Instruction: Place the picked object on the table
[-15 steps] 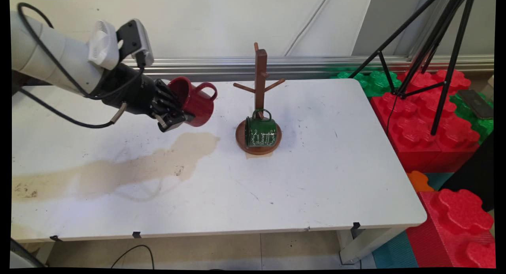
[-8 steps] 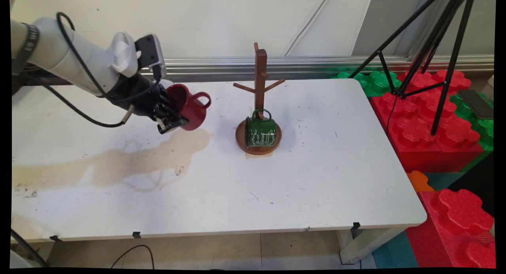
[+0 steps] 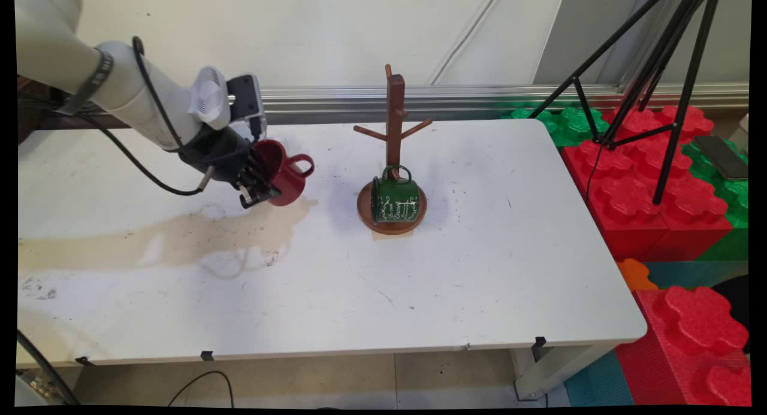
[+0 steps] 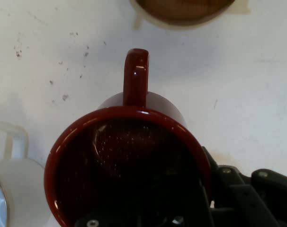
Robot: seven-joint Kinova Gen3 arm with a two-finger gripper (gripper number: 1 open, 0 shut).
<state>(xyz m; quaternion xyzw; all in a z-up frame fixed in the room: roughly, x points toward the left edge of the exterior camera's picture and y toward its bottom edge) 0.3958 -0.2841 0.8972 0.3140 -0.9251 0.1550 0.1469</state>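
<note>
The arm's tan shadow [image 3: 198,238] spreads over the left half of the counter [image 3: 359,295]. At its upper right end the hand [image 3: 263,190] is clamped on the rim wall of the red mug [image 3: 286,174]. The mug is tipped with its mouth toward the arm and its handle toward the right of the frame, very low over the counter.

A mug held by one patch of rim can swivel, so I judge that a firm pinch and slow, level travel are needed, with care for the mug's lower edge near the counter.

To the right, well apart, a green mug [image 3: 394,199] lies on its side on the base of the wooden mug rack [image 3: 395,112].

In the main view I cannot tell whether the red mug touches the counter. In the hand view its dark interior swallows the inner finger, a pale mug [image 4: 11,189] is cut off at lower left, and only the rack's base edge shows at the top.
</note>
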